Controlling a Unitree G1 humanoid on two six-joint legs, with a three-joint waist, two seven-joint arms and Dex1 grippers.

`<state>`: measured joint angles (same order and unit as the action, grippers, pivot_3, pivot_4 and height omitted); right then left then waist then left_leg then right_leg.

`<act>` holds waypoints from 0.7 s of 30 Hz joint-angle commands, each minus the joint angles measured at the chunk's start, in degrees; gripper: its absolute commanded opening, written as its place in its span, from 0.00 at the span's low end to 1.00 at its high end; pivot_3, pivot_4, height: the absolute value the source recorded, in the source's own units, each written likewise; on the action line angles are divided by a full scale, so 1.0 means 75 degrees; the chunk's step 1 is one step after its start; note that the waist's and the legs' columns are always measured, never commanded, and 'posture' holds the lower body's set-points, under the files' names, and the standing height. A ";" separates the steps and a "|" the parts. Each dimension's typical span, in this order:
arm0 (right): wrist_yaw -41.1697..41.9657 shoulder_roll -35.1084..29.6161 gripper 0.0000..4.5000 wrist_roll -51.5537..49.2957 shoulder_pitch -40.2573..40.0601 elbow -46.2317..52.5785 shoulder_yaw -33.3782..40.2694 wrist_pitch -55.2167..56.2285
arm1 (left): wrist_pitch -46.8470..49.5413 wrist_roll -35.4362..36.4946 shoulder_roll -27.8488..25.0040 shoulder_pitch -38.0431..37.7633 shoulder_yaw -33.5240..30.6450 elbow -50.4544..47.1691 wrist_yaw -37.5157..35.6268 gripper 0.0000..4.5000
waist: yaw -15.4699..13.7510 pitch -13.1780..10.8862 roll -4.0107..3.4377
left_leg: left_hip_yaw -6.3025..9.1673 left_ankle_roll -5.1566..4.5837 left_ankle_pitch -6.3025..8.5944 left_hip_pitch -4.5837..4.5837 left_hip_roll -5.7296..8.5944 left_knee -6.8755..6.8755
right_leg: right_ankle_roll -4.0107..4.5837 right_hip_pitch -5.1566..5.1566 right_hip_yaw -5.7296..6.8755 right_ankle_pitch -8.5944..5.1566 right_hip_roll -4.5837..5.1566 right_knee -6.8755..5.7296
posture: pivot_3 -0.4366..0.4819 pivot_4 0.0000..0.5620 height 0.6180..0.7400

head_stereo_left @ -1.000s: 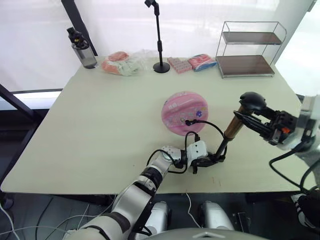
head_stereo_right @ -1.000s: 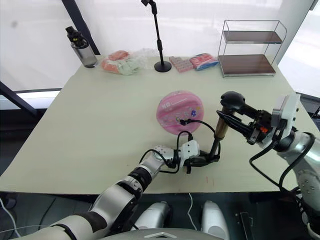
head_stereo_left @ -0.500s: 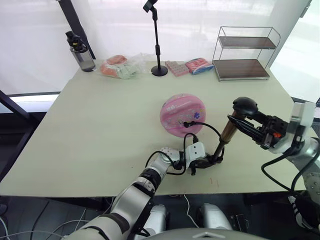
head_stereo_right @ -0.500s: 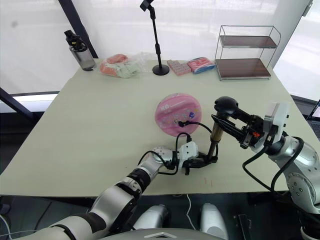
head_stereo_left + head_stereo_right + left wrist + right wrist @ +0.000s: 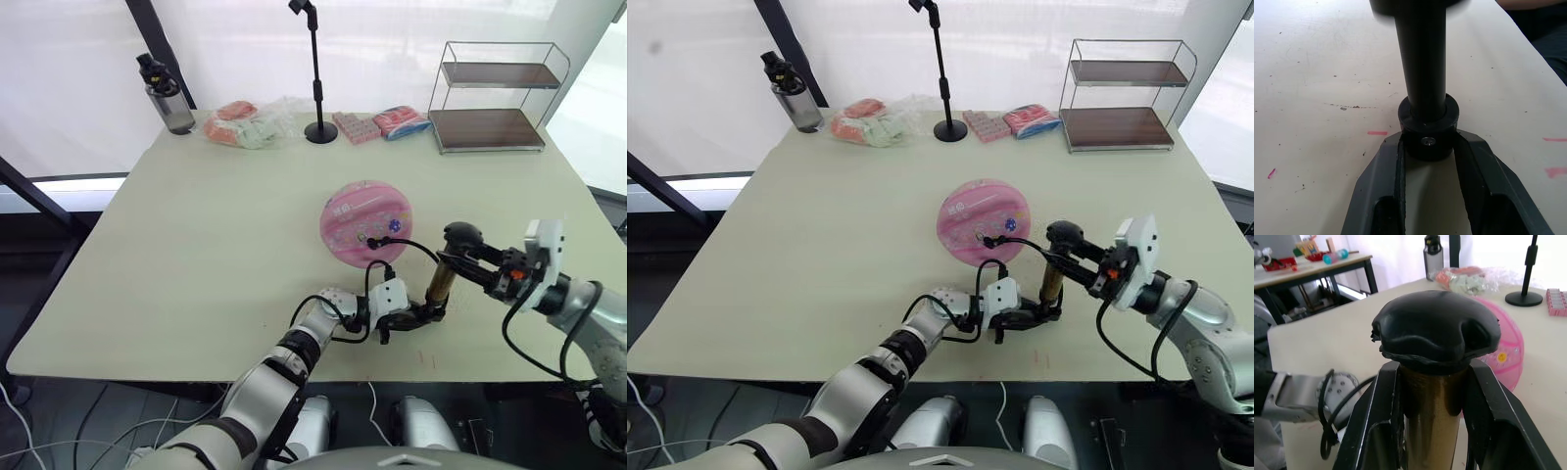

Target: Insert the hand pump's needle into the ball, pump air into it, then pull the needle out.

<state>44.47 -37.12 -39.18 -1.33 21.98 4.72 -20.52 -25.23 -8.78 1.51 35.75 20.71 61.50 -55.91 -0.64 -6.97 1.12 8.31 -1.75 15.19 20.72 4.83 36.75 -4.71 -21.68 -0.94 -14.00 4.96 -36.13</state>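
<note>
At table's near edge: mid-pumping
Needle [image 5: 370, 242] seated in ball [image 5: 366, 221]; left gripper [image 5: 1427, 147] clamping hand pump [image 5: 437, 285] base, right gripper [image 5: 1431, 377] closed under knob; withdrawal remaining.

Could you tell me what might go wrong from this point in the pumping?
1. The left claw grips only the hand pump by its bottom cap, so a hard stroke from the right claw, closed just under the knob, may tip it.
2. The hose arcs tightly to the ball; a rolling ball could pull the needle out.
3. The ball rests free on the table, unsupported.
</note>
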 commanded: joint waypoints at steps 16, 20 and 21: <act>0.0507 0.0518 0.24 0.1377 -0.0486 -0.1142 -0.0386 0.1579 | 0.0149 -0.0233 -0.0171 -0.0215 0.0144 0.0351 -0.0162 0.24 | 0.0014 -0.0001 -0.0002 | 0.0001 0.0001 0.0000 -0.0011 -0.0003 -0.0002 | -0.0002 0.0003 0.0000 0.0000 -0.0008 0.0002 | 0.48 0.27 1.00; 0.0478 0.0075 0.24 0.0530 -0.0260 -0.0341 0.0321 0.0917 | 0.0131 -0.0241 -0.0194 -0.0226 0.0156 0.0351 -0.0187 0.24 | -0.0003 -0.0027 -0.0023 | 0.0003 0.0001 0.0000 -0.0001 -0.0001 -0.0002 | -0.0001 0.0001 0.0001 0.0000 -0.0005 0.0010 | 0.48 0.27 1.00; 0.0448 -0.0063 0.24 0.0263 -0.0191 -0.0092 0.0537 0.0721 | 0.0122 -0.0245 -0.0204 -0.0230 0.0160 0.0350 -0.0199 0.24 | -0.0010 -0.0049 -0.0046 | 0.0003 0.0000 0.0000 0.0001 -0.0001 -0.0002 | -0.0001 0.0001 0.0001 0.0001 -0.0005 0.0011 | 0.48 0.27 1.00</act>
<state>48.42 -35.53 -33.73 -3.66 17.28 3.62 -12.35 -25.59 -8.77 1.53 35.90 20.73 61.25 -56.13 -0.71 -7.33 0.78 8.32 -1.75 15.18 20.77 4.85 36.74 -4.72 -21.68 -0.95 -13.99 4.96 -36.02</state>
